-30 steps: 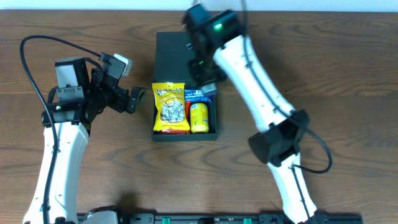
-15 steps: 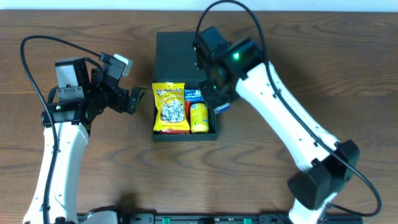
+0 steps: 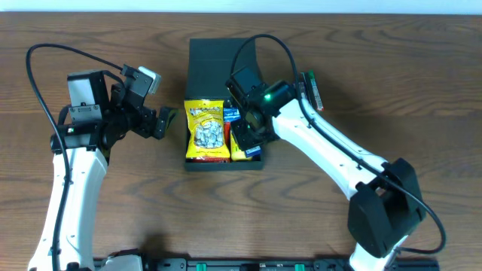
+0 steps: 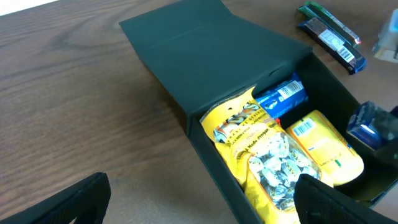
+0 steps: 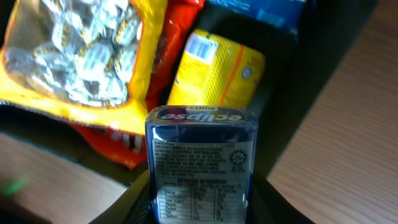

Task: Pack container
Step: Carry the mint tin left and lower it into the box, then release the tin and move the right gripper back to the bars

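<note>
Wooden table (image 3: 226, 218) is occupied centrally by the open container (image 3: 211, 64), judged light, stiff cardboard, best gripped at a wall. A mint tin (image 5: 202, 155) is pinched by the right end effector (image 3: 251, 138) over its 3 o'clock side. The left end effector (image 3: 162, 120) is spread at 9 o'clock.

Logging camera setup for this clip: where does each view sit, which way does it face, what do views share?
Overhead: above the table, facing straight down on the container; left arm and right arm show.
Left wrist: beside the container, looking slantwise into it; its open jaws edge the bottom.
Right wrist: over the container, facing down inside; its jaws grip a blue mint pack.
Shared: all three show the yellow candy bag; left wrist also catches the mint pack.
</note>
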Available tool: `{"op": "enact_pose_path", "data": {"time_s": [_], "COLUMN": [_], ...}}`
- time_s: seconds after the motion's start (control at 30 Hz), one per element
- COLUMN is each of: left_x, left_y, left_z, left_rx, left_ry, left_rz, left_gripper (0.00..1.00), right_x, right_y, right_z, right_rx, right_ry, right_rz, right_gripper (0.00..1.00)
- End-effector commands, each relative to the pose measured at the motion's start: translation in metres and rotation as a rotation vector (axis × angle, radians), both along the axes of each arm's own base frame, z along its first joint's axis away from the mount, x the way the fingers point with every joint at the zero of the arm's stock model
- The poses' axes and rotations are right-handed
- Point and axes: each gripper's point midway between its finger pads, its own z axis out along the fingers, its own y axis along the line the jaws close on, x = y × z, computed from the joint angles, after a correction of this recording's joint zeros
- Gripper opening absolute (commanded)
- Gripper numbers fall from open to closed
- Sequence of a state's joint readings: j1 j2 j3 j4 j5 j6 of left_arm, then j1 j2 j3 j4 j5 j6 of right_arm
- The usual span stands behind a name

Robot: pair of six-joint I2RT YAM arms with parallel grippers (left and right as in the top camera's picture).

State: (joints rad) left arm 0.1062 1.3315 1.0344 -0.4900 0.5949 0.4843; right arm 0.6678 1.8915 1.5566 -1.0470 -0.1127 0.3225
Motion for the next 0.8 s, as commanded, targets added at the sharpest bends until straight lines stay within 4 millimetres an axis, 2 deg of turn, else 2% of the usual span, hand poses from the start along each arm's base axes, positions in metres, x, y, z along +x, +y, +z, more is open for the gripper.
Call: {"op": "enact_pose_path", "data": {"time_s": [0.0, 0.07, 0.17, 0.27, 0.43, 0.5, 0.57, 0.63, 0.7, 0.77], "left_x": [0.005, 0.005, 0.005, 0.005, 0.006, 0.006, 0.006, 0.006, 0.006, 0.005], "left_y": [0.0, 0.0, 0.0, 0.0, 0.0, 0.0, 0.0, 0.0, 0.0, 0.0], "left_z": [0.009, 0.009, 0.009, 0.009, 0.009, 0.009, 0.009, 0.009, 0.009, 0.009], "left_rx": [0.015, 0.015, 0.015, 0.016, 0.016, 0.016, 0.016, 0.016, 0.016, 0.016], "left_ry": [-0.03, -0.03, -0.031, -0.032, -0.034, -0.034, -0.034, -0.034, -0.034, -0.033], "left_rz": [-0.012, -0.012, -0.012, -0.012, -0.012, -0.012, -0.012, -0.012, -0.012, -0.012], "left_gripper": [0.95, 0.95, 0.95, 0.95, 0.95, 0.95, 0.95, 0.95, 0.95, 0.95], "right_x": [-0.004, -0.003, 0.001, 0.007, 0.014, 0.015, 0.016, 0.016, 0.016, 0.016], "right_y": [0.003, 0.004, 0.006, 0.004, -0.001, -0.003, -0.003, -0.003, -0.003, -0.003], "right_z": [-0.006, -0.008, -0.01, -0.01, -0.01, -0.01, -0.01, -0.01, -0.01, -0.009], "right_rx": [0.015, 0.02, 0.026, 0.016, -0.012, -0.02, -0.022, -0.022, -0.021, -0.02], "right_ry": [0.022, 0.017, 0.0, -0.027, -0.062, -0.07, -0.071, -0.071, -0.071, -0.073], "right_rz": [-0.043, -0.053, -0.058, -0.072, -0.099, -0.101, -0.102, -0.103, -0.103, -0.103], "right_gripper": [0.02, 0.01, 0.16, 0.24, 0.51, 0.69, 0.79, 0.94, 0.99, 0.99]}}
